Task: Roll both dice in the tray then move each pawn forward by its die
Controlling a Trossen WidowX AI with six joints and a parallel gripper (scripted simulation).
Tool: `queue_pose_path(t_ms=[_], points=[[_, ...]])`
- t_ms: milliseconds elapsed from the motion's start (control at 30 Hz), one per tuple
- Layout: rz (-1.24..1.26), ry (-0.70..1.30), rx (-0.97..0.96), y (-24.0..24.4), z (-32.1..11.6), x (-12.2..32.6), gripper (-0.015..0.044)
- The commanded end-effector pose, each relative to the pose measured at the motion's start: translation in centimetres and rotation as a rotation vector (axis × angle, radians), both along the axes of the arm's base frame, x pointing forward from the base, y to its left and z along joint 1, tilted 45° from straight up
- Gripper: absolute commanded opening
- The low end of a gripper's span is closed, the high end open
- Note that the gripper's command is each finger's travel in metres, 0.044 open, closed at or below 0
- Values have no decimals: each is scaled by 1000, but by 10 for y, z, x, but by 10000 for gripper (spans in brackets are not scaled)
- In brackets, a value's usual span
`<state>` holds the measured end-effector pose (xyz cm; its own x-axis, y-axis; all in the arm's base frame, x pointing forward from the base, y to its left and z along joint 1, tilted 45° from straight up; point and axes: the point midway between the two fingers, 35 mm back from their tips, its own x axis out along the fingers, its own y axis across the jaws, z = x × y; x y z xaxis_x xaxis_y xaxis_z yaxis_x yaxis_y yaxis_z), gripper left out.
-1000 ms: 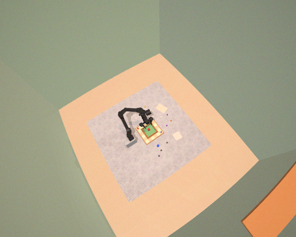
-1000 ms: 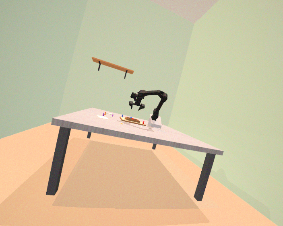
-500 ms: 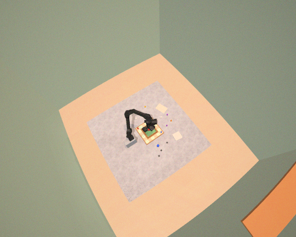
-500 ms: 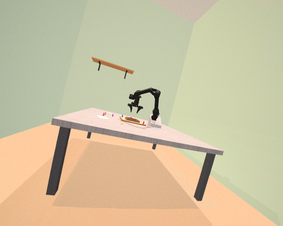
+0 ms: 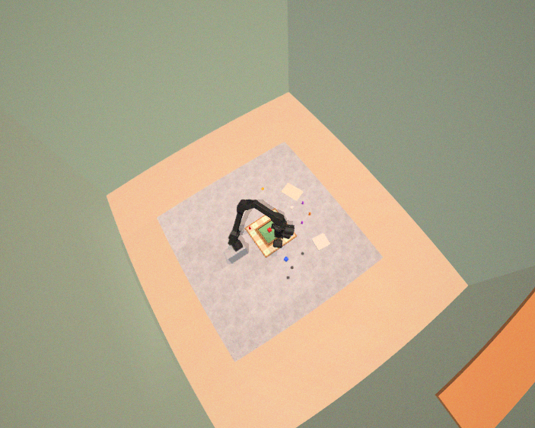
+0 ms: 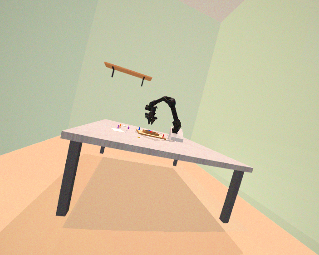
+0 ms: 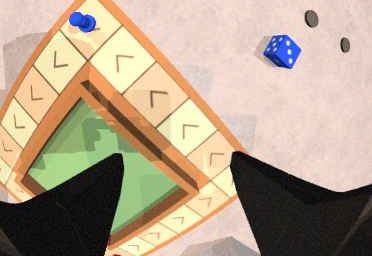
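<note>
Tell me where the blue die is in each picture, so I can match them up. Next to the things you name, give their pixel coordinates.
Top: the blue die (image 5: 286, 259) (image 6: 148, 130) (image 7: 282, 51) is just below and right of the picture's middle, off the board's lower-right side.
Exterior: near the middle, a tiny blue patch showing just over the tray wall, most likely the die.
Wrist: upper right, near two dark discs (image 7: 311, 18) (image 7: 345, 45).
Shared landmark: the arrow-marked board (image 5: 258, 241) (image 6: 151, 135) (image 7: 159, 98).
</note>
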<state>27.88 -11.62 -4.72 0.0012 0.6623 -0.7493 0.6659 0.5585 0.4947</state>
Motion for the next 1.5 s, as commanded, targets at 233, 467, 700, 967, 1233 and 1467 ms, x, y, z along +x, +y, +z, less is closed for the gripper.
queue_pose_path(t_ms=[233, 467, 700, 967, 1233, 1467], points=[[584, -567, 17, -63, -93, -25, 275], [740, -733, 15, -73, -117, -36, 275], [740, -733, 15, -73, -117, -34, 275], [740, -733, 15, -64, -127, -33, 275], [740, -734, 16, -53, -138, -32, 275], [740, -734, 16, -45, -145, -32, 275]])
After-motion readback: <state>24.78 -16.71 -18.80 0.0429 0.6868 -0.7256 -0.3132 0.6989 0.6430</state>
